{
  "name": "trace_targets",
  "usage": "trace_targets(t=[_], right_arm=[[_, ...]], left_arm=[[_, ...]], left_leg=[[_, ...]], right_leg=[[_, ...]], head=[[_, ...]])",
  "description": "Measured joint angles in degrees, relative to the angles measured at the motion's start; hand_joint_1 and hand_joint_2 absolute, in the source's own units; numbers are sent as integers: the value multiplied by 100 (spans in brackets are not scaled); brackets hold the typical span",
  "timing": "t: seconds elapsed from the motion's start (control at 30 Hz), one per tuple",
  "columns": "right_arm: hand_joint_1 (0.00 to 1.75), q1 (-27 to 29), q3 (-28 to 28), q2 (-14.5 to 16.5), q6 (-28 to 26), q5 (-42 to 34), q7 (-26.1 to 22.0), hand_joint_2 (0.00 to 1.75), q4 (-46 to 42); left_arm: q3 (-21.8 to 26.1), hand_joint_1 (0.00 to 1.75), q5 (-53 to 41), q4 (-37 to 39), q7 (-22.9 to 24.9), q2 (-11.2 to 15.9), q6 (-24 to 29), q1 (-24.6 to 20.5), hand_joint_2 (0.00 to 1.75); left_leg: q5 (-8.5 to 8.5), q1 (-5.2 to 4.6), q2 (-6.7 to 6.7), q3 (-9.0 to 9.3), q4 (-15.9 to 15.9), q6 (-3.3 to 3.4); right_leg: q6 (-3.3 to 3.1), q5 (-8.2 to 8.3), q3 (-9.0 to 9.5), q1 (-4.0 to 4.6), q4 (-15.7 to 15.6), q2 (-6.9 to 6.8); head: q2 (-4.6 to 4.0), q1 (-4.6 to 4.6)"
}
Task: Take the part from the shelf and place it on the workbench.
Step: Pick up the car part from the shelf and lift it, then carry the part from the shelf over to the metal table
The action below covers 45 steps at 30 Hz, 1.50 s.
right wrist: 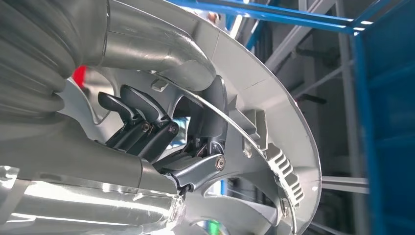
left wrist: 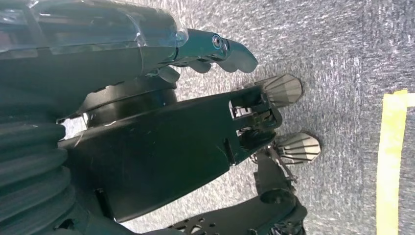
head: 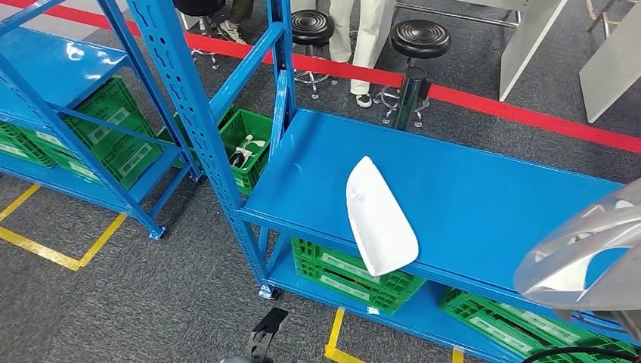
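Observation:
A white, elongated curved part [head: 380, 219] lies on the blue shelf board [head: 491, 181], its near end overhanging the front edge. In the right wrist view my right hand [right wrist: 161, 137] grips a pale grey shell-shaped part [right wrist: 279, 127] with ribs on its inner side; dark fingers curl behind its rim and the thumb lies across it. That part rises, blurred and silvery, at the right edge of the head view, in front of the shelf. My left hand [left wrist: 215, 51] hangs over the carpet, thumb out, holding nothing.
Green crates [head: 348, 272] sit on the lower shelf level, and another holds white items [head: 246, 147] behind the blue upright [head: 196, 113]. A second blue rack [head: 68, 113] stands at the left. Black stools [head: 419, 38] and a person's legs [head: 363, 38] are beyond the red barrier belt.

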Motion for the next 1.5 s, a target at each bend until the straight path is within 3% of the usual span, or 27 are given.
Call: trace_targets(t=[0.23, 0.33, 0.4, 0.5, 0.53, 0.57, 0.6, 0.67, 0.73, 0.83, 0.87, 0.93, 1.0, 1.03, 1.07, 1.1, 1.13, 1.2, 1.23, 1.27, 1.33, 1.37, 1.4, 1.43, 1.5], right_arm=[[175, 510, -14, 267, 0, -841, -585, 175, 97], [175, 663, -28, 353, 0, -981, -634, 175, 171], [175, 725, -57, 385, 0, -1025, -631, 175, 219], [175, 783, -111, 417, -1, -1095, -611, 175, 294], [175, 802, -122, 428, -2, -1120, -600, 175, 321], [175, 821, -134, 438, -2, -1141, -587, 175, 349], [175, 837, -144, 447, -2, -1152, -566, 175, 375], [175, 857, -164, 463, -2, -1134, -494, 175, 424], [175, 868, -185, 475, -2, -1076, -392, 175, 464], [175, 876, -245, 483, -2, -1000, -226, 175, 508], [175, 868, -260, 483, -2, -982, -176, 175, 519], [175, 848, -284, 483, -1, -936, -94, 175, 533], [175, 820, -299, 483, 0, -888, -38, 175, 550], [175, 808, -301, 483, -1, -869, -18, 175, 563], [175, 796, -302, 483, -1, -857, -5, 175, 575], [175, 788, -302, 483, -1, -849, 2, 175, 585], [175, 781, -302, 483, -1, -841, 9, 175, 591], [175, 758, -303, 483, -1, -806, 41, 175, 593], [175, 744, -303, 482, -1, -778, 68, 175, 593], [175, 728, -303, 480, -1, -749, 93, 175, 592], [175, 700, -302, 475, -2, -717, 124, 175, 592], [175, 692, -303, 472, -2, -713, 128, 175, 591], [175, 686, -303, 467, -2, -711, 134, 175, 591], [175, 684, -304, 462, -2, -705, 144, 175, 591], [175, 681, -303, 455, -2, -676, 189, 175, 593]], left_arm=[[179, 0, 263, 11, 0, 14, -64, 147, 175], [237, 0, 337, 30, 0, 37, -57, 228, 175], [280, 0, 375, 39, -1, 52, -48, 253, 175], [320, 0, 429, 47, -1, 77, -49, 293, 175], [326, 0, 443, 53, -1, 83, -50, 307, 175], [337, 0, 457, 60, -2, 86, -51, 318, 175], [346, 0, 472, 65, -2, 87, -51, 324, 175], [360, 0, 495, 70, -2, 85, -49, 322, 175], [362, 0, 499, 74, -4, 84, -33, 315, 175], [362, 0, 492, 84, -20, 83, 33, 313, 175], [362, 0, 490, 88, -27, 83, 53, 314, 175], [362, 0, 485, 93, -64, 84, 76, 313, 175], [362, 0, 485, 96, -132, 85, 81, 318, 175], [362, 0, 485, 99, -166, 86, 83, 321, 175], [362, 0, 485, 104, -188, 86, 84, 325, 175], [362, 0, 485, 110, -198, 86, 84, 328, 175], [362, 0, 482, 116, -207, 86, 85, 328, 175], [362, 0, 462, 126, -204, 86, 90, 326, 175], [362, 0, 445, 128, -202, 85, 97, 325, 175], [362, 0, 431, 129, -201, 83, 104, 325, 175], [362, 0, 415, 130, -186, 74, 115, 330, 175], [362, 0, 414, 131, -169, 69, 117, 330, 175], [362, 0, 411, 133, -153, 62, 119, 329, 175], [362, 0, 409, 134, -136, 53, 120, 327, 175], [362, 0, 406, 136, -132, 37, 125, 329, 175]], left_leg=[[-41, -46, 30, -8, 16, 56], [17, -48, 48, 5, -25, 112], [92, -22, 68, 6, -102, 158], [133, -25, 116, -28, -132, 181], [139, -33, 133, -38, -129, 178], [146, -39, 144, -48, -125, 170], [152, -42, 148, -55, -117, 161], [163, -45, 142, -69, -99, 131], [196, -55, 127, -112, -78, 63], [255, -44, 102, -169, -60, -67], [200, -35, 77, -196, -17, -99], [-151, -18, 11, -355, 355, -148], [-637, -5, -27, -622, 1088, -179], [-780, -2, -29, -711, 1400, -188], [-813, 1, -28, -720, 1555, -189], [-733, 1, -25, -613, 1487, -180], [-583, 1, -21, -401, 1219, -163], [-361, -7, 1, 157, 406, -113], [-326, -17, 11, 343, 108, -87], [-329, -30, 17, 432, -64, -60], [-281, -47, 15, 394, -119, 9], [-230, -44, 18, 353, -132, 53], [-168, -38, 23, 302, -143, 100], [-99, -32, 29, 236, -156, 140], [30, -45, 33, 83, -150, 184]], right_leg=[[26, 6, 3, -29, -17, 5], [79, 22, 5, -52, -29, 21], [100, -179, -80, -52, 168, 10], [118, -792, -455, -52, 1178, -12], [124, -885, -542, -53, 1454, -15], [124, -860, -543, -54, 1542, -17], [117, -718, -436, -54, 1392, -19], [80, -350, -20, -54, 639, -12], [21, -199, 260, -34, 68, 3], [-80, -168, 248, -3, -37, -7], [-129, -138, 221, -4, -45, -24], [-235, -56, 136, -7, -65, -59], [-284, 24, 6, 20, -47, -71], [-290, 64, -63, 35, -32, -75], [-291, 101, -134, 48, -12, -76], [-286, 136, -203, 57, 12, -77], [-276, 167, -268, 63, 39, -77], [-240, 224, -368, 73, 94, -77], [-210, 255, -395, 78, 110, -78], [-176, 289, -411, 80, 116, -81], [-101, 371, -423, 73, 97, -85], [-67, 350, -444, 63, 110, -83], [-37, 229, -483, 55, 193, -78], [-11, 10, -546, 49, 380, -75], [21, -587, -695, 42, 1047, -73]], head=[[0, -2], [0, -2], [0, 1], [0, 7], [0, 7], [0, 7], [0, 7], [0, 7], [0, 6], [0, 5], [0, 4], [0, -3], [0, -7], [0, -7], [0, -7], [0, -7], [0, -7], [0, -9], [0, -9], [0, -10], [0, -10], [0, -10], [0, -4], [0, 1], [0, 11]])
